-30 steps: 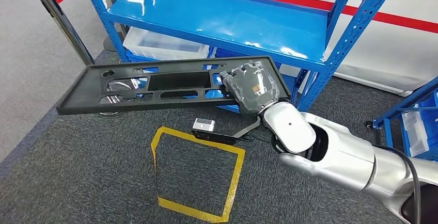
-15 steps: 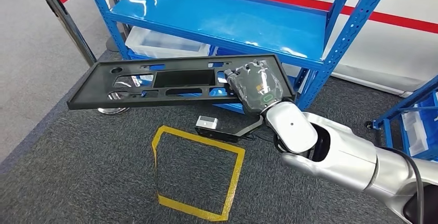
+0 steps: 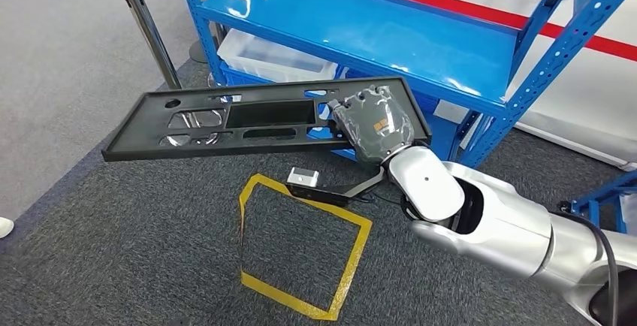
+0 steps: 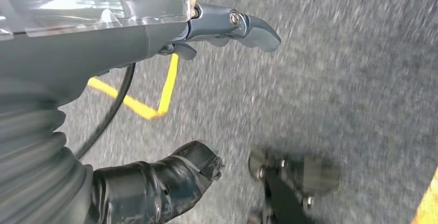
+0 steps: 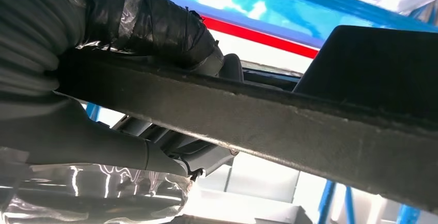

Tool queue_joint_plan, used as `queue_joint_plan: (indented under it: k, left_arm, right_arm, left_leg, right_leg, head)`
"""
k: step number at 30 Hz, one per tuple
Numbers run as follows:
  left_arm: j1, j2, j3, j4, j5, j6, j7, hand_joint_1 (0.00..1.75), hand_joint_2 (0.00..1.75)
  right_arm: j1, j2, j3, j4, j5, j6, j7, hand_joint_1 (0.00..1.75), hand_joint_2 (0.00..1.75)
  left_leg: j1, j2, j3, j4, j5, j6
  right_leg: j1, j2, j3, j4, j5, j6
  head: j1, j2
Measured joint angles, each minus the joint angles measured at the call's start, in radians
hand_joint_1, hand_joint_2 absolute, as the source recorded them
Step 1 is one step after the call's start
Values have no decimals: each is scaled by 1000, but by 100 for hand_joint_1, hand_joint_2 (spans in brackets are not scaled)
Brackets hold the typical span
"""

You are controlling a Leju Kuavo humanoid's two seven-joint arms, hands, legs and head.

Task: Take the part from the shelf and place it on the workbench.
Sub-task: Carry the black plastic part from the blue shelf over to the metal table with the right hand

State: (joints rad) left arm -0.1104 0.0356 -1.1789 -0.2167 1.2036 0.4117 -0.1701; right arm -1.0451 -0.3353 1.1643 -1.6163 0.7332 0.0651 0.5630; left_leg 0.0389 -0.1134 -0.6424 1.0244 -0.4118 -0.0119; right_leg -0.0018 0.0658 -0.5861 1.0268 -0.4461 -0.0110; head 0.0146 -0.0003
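1. Swinging round now: the whole head view has shifted, so the blue shelf (image 3: 360, 29) and the steel post (image 3: 146, 25) sit further right in the picture than a second ago, which is the camera turning and not the things moving, while the black part (image 3: 225, 119) has stayed level in the same grip.
2. That part is a long flat black panel with cut-out openings, held in the air in front of the shelf's lower levels and above the dark carpet (image 3: 113, 251), touching neither.
3. At its right end, the right hand (image 3: 373, 127) is clamped on: fingers wrapped over the top face, the thumb hidden beneath the panel.
4. From the right wrist view, the panel's edge (image 5: 258, 115) runs as a thick dark bar across the frame, with the taped thumb (image 5: 155, 28) pressed against it; the other fingers are mostly hidden behind it.
5. Down at the left wrist, the left hand (image 4: 155, 105) hangs over blurred carpet, fingers (image 4: 248, 28) apart and holding nothing.
6. Below the panel, yellow tape (image 3: 300, 243) marks a square on the floor.
7. A white bin (image 3: 278, 55) sits on the shelf's lower level, partly cut off by the upper deck.
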Motion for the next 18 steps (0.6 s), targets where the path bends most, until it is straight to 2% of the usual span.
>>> queue_joint_plan:
  k: [1, 3, 4, 5, 6, 7, 8, 9, 11, 12, 13, 14, 16, 17, 18]
  left_arm:
    - [1, 0, 0, 0, 0, 0, 0, 0, 175]
    - [3, 1, 0, 0, 0, 0, -1, 0, 175]
    - [2, 1, 0, 0, 0, 0, -1, 0, 175]
    - [2, 1, -1, 0, 0, 0, -2, 0, 175]
    - [1, 1, -1, 0, 0, -1, -2, 0, 175]
    - [1, 1, -1, 0, 0, -1, -3, 0, 175]
    - [1, 1, -1, 0, 0, -1, -3, 0, 175]
    - [1, 2, -1, 0, 0, -1, -3, 0, 175]
    - [1, 2, -1, 0, 0, -2, -3, 0, 175]
    - [0, 2, -1, 0, 0, -3, -4, 0, 175]
    - [0, 1, -1, 0, 0, -3, -4, 0, 175]
    - [0, 0, -1, 0, 0, -4, -5, 0, 175]
    - [2, 0, -1, 0, 0, -4, -5, 0, 175]
    - [3, 0, -1, 0, 0, -4, -4, 0, 175]
    - [3, 1, -1, 0, 0, -4, -4, 0, 175]
  right_arm:
    - [0, 0, 0, 0, 0, 1, 0, 175, 175]
    - [-1, 0, 0, 0, 0, 2, -1, 175, 175]
    - [-1, 0, 0, 0, 0, 3, -1, 175, 175]
    - [-2, 0, 0, 0, 0, 4, -1, 175, 175]
    - [-1, 0, 0, 0, 0, 5, -1, 175, 175]
    - [0, 0, 0, 0, 0, 6, -2, 175, 175]
    - [1, 0, 1, 0, 0, 7, -2, 175, 175]
    - [2, 0, 1, 0, 0, 8, -3, 175, 175]
    - [2, 0, 1, 0, 0, 10, -5, 175, 175]
    - [1, 0, 1, 0, 0, 11, -5, 175, 175]
    - [0, 0, 1, 0, 0, 11, -5, 175, 175]
    - [-1, 0, 0, 0, 0, 12, -6, 175, 175]
    - [-1, 0, 0, -1, 0, 13, -8, 175, 175]
    - [-1, 0, 0, -1, 0, 13, -9, 175, 175]
    - [-2, 0, 0, -2, 0, 13, -9, 175, 175]
  left_leg:
    - [0, 3, -3, -1, 0, -6]
    - [-6, 43, -24, 37, -28, -12]
    - [-7, 72, -47, 87, -58, -13]
    - [-8, 90, -75, 148, -88, -15]
    - [-8, 98, -101, 205, -111, -18]
    - [-7, 101, -116, 241, -118, -21]
    - [-7, 105, -113, 243, -109, -24]
    - [-7, 111, -92, 209, -85, -26]
    - [-11, 146, -25, 90, -39, -29]
    - [-13, 159, -2, 47, -28, -23]
    - [-16, 166, 7, 26, -28, -15]
    - [-19, 162, 5, 26, -30, -5]
    - [-17, 138, 0, 25, -26, 12]
    - [-16, 128, 0, 23, -23, 19]
    - [-15, 117, -1, 20, -19, 25]
  right_leg:
    - [-2, -14, 5, -12, 3, -2]
    - [-6, -41, 16, -37, 12, -7]
    - [-7, -55, 18, -42, 15, -9]
    - [-6, -67, 17, -42, 15, -11]
    - [-4, -81, 14, -40, 15, -11]
    - [-3, -95, 12, -38, 14, -12]
    - [-3, -107, 9, -34, 13, -11]
    - [-4, -119, 7, -29, 10, -9]
    - [-3, -140, 3, -13, 0, 0]
    - [0, -149, -1, -4, -5, 6]
    - [3, -157, -3, 4, -9, 11]
    - [7, -165, -5, 8, -11, 14]
    - [7, -175, -4, 11, -15, 19]
    - [4, -163, -6, 22, -27, 23]
    - [0, -141, -17, 50, -50, 27]
  head:
    - [0, 0]
    - [-2, 0]
    - [-3, 0]
    - [-4, 0]
    - [-4, 0]
    - [-4, 0]
    - [-4, 0]
    - [-4, 0]
    - [-5, 0]
    - [-6, 0]
    - [-6, 0]
    - [-6, 0]
    - [-4, 0]
    - [-4, 0]
    - [-3, 0]
